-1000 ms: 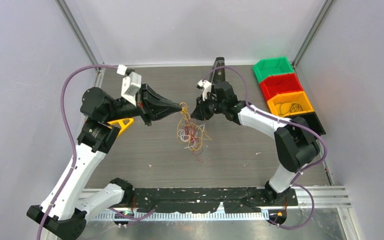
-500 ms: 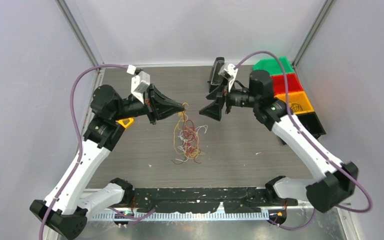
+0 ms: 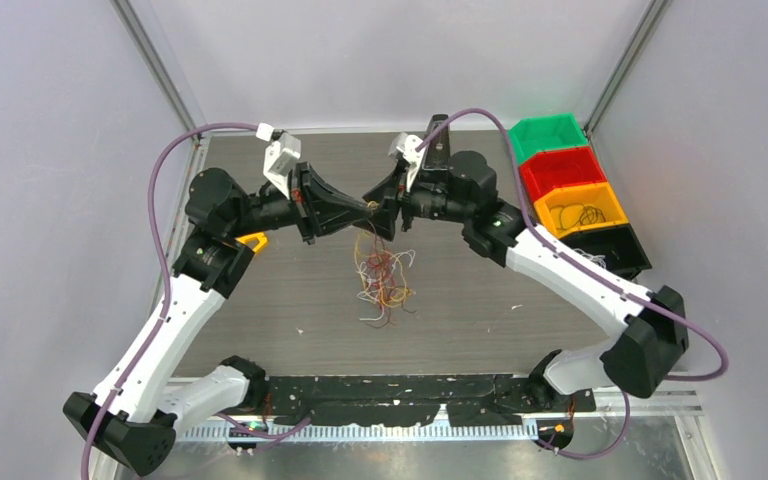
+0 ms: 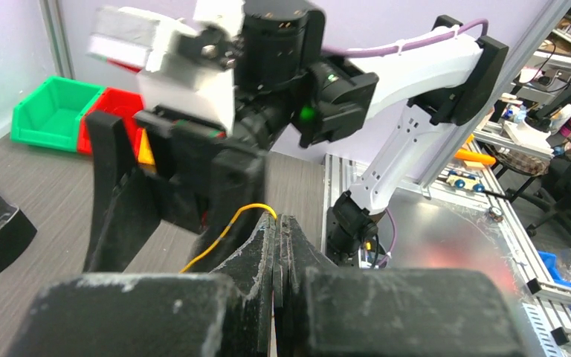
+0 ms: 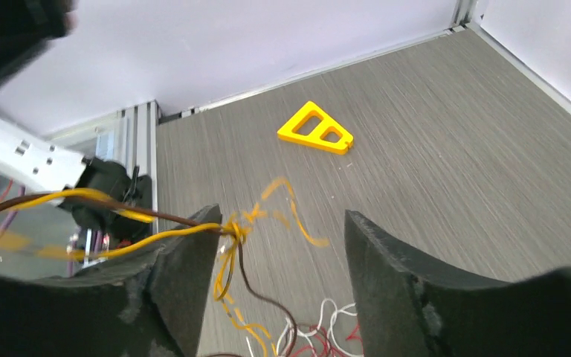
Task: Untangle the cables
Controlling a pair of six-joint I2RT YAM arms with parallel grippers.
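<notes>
Both arms are up over the middle of the grey wood-grain tabletop [image 3: 260, 320], nose to nose. The left gripper [image 3: 367, 208] has its black fingers [image 4: 253, 256] pressed tight together, clamped on a thin yellow wire [image 4: 223, 236] that loops out of the tips. It's plain as day from the left wrist. From that pinch, strands drop into the tangle of thin red, yellow, orange, white and dark brown cables [image 3: 382, 275], mid-tabletop between the two arms and below both grippers. Whether the clump rests on the surface or dangles just clear, I can't tell.

The right gripper [image 3: 387, 212] faces the left one, tips very nearly meeting. Its fingers [image 5: 186, 275] stand well apart, a wide gap in the right wrist view. A small knot of yellow and dark brown strands [image 5: 230, 227] sits right at the tip of one finger, and the other finger has nothing against it.

A flat yellow triangular plastic frame [image 3: 252, 241] lies on the tabletop by the left arm, well apart from the cables. Along the right edge stands a row of plastic bins: a green bin [image 3: 547, 137], a red bin [image 3: 563, 170], an orange bin [image 3: 605, 208] with a few dark wires [image 3: 575, 215] inside, and a black bin [image 3: 625, 250].
</notes>
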